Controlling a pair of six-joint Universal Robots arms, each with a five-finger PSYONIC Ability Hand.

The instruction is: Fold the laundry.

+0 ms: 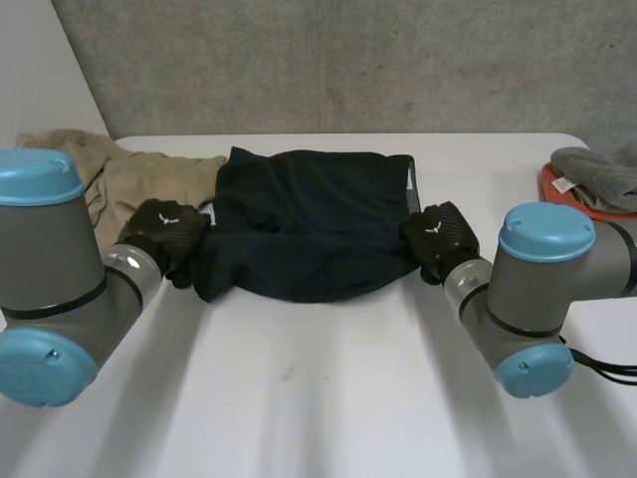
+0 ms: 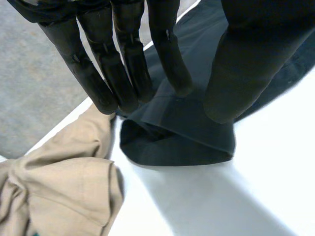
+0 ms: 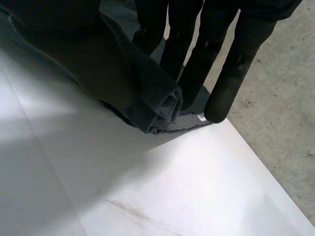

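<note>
Now pinching dark garment (image 1: pixel 309 224) with left hand (image 1: pixel 164 234) at left edge, right hand (image 1: pixel 438 237) at right edge; might slip out if pulled unevenly.

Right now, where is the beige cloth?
In the head view, the beige cloth lies far left on the table, beside the dark garment, just beyond the left hand.

A white table (image 1: pixel 318 398) stood on a grey, speckled concrete floor (image 3: pixel 280 123). Behind the table's far edge rose a rough grey concrete wall (image 1: pixel 348 60), with a plain white panel (image 1: pixel 40 70) beyond the table's far left corner. Soft, even light lay across the table's top.
</note>
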